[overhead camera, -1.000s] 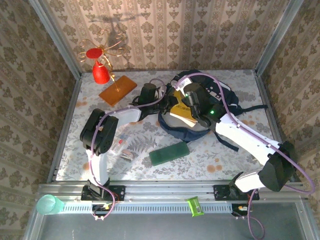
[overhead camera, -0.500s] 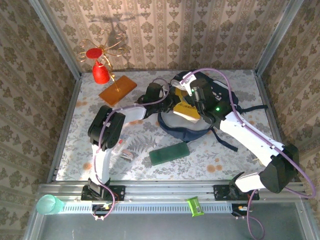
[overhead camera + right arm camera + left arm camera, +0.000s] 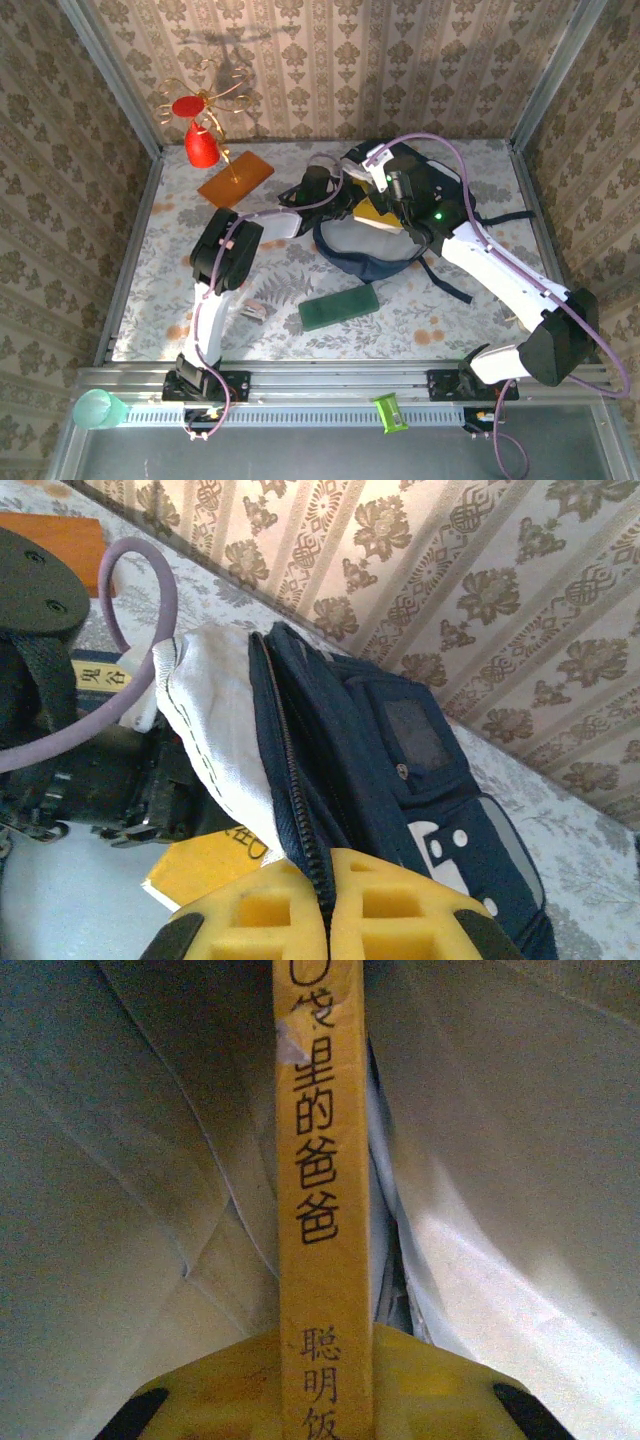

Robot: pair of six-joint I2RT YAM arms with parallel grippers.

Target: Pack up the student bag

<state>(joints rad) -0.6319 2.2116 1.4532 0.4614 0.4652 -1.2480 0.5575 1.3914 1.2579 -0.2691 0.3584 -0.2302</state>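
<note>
Inside student bag (image 3: 400, 780), left gripper (image 3: 325, 1385) clasps yellow book (image 3: 320, 1160); right gripper (image 3: 325, 905) pinches rim.

one student bag (image 3: 372, 268), one yellow book (image 3: 322, 1210), one green case (image 3: 339, 306)

Looked down on a table (image 3: 160, 290) covered in a pale floral pattern. Found on it, at the far left, a red cone-shaped stand (image 3: 202, 148) beside an orange flat board (image 3: 235, 180), and in the far middle the student bag (image 3: 365, 268). Noted a green flat box (image 3: 339, 307) just in front of the bag, with a small item (image 3: 252, 311) to its left.
</note>
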